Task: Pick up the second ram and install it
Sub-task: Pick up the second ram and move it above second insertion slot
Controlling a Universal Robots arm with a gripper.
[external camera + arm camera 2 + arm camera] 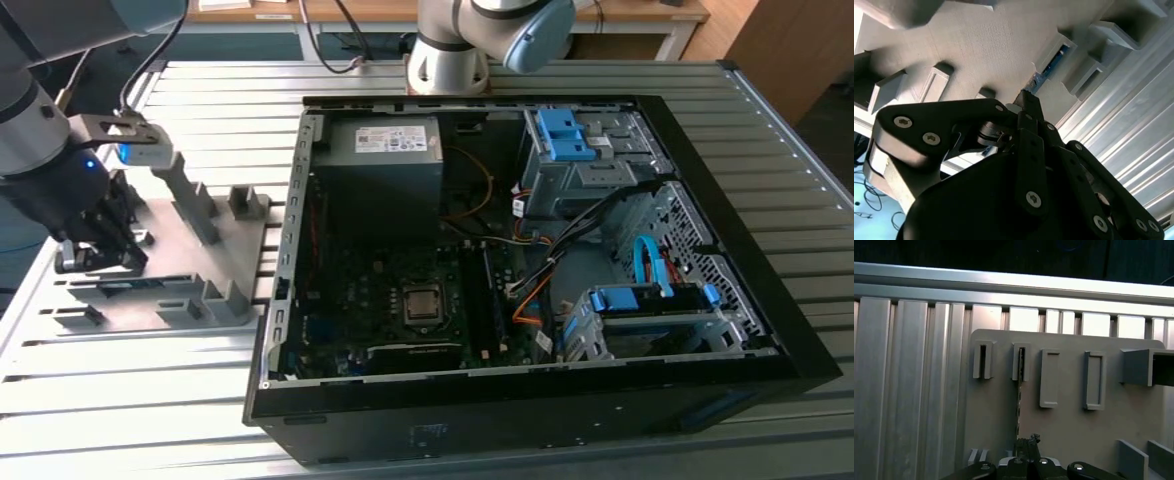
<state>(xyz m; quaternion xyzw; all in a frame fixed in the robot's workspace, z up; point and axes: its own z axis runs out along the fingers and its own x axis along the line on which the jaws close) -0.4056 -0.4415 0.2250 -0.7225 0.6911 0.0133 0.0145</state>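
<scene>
Standing edge-up in the fixture plate (1069, 430), the second ram (1018, 390) runs straight ahead from the gripper (1026, 441), apparently clamped shut on its near end.

Open computer case (441, 420) beside grey fixture plate (150, 265) (slatted table (787, 180)).

Ribbed metal table (774, 180), grey fixture plate (167, 258) beside open black computer case (534, 410)
</scene>
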